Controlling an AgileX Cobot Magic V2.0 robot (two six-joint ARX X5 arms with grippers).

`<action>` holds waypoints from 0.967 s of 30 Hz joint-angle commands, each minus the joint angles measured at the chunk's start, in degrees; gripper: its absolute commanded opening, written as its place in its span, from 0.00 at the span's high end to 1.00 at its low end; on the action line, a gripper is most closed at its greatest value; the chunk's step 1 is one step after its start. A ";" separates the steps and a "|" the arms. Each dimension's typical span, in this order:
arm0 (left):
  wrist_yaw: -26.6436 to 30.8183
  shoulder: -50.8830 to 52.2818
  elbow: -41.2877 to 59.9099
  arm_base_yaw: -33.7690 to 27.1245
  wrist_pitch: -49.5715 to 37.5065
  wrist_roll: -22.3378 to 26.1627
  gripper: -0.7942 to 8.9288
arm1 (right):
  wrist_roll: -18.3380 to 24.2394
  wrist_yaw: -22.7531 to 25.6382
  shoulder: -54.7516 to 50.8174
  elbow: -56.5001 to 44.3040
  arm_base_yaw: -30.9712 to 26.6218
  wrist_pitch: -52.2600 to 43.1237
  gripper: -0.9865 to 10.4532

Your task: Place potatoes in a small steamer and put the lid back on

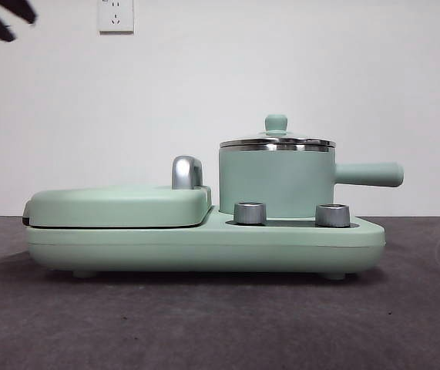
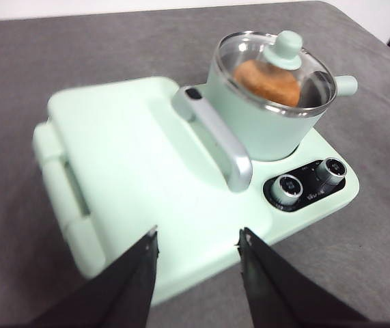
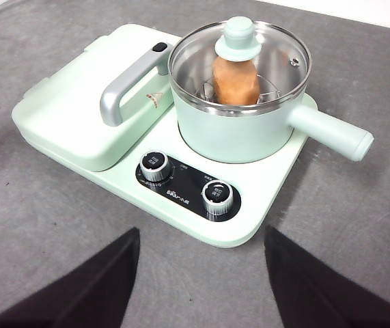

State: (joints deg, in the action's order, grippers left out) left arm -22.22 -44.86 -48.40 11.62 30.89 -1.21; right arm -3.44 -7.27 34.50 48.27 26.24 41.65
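The small steamer (image 1: 276, 183) (image 2: 259, 123) (image 3: 232, 133) stands on the right half of a mint-green cooker base, its straight handle (image 1: 370, 174) (image 3: 331, 131) sticking out sideways. The glass lid (image 1: 277, 142) (image 2: 276, 72) (image 3: 239, 58) rests on its steel rim, green knob up. Through the glass one orange-brown potato is visible inside the pot. My left gripper (image 2: 198, 256) hovers open above the griddle side, holding nothing. My right gripper (image 3: 201, 256) hangs open over the table in front of the cooker, also empty. A black arm tip (image 1: 4, 17) shows at the front view's top left corner.
The flat green hinged griddle cover (image 1: 119, 205) (image 2: 133, 157) (image 3: 78, 102) with a steel handle (image 1: 186, 171) (image 2: 215, 140) (image 3: 123, 85) fills the cooker's left half. Two steel knobs (image 1: 250, 213) (image 3: 155, 166) sit on its front. Grey tabletop (image 1: 204, 324) surrounds it; a white wall stands behind.
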 commanded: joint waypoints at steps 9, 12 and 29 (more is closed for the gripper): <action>0.31 12.24 6.69 -2.32 4.13 -6.56 0.73 | -0.61 -0.22 0.22 0.26 0.37 1.11 0.67; 0.09 13.05 6.69 -2.27 4.68 -6.56 0.73 | -0.59 -0.22 0.20 0.26 0.37 1.31 0.67; -0.52 13.35 6.69 -2.27 3.85 -2.91 0.91 | -0.61 -2.99 0.15 0.28 0.37 0.76 0.90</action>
State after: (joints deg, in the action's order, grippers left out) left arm -22.50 -31.42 -41.41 9.28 35.42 -5.10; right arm -3.49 -10.28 34.48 48.27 26.24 43.03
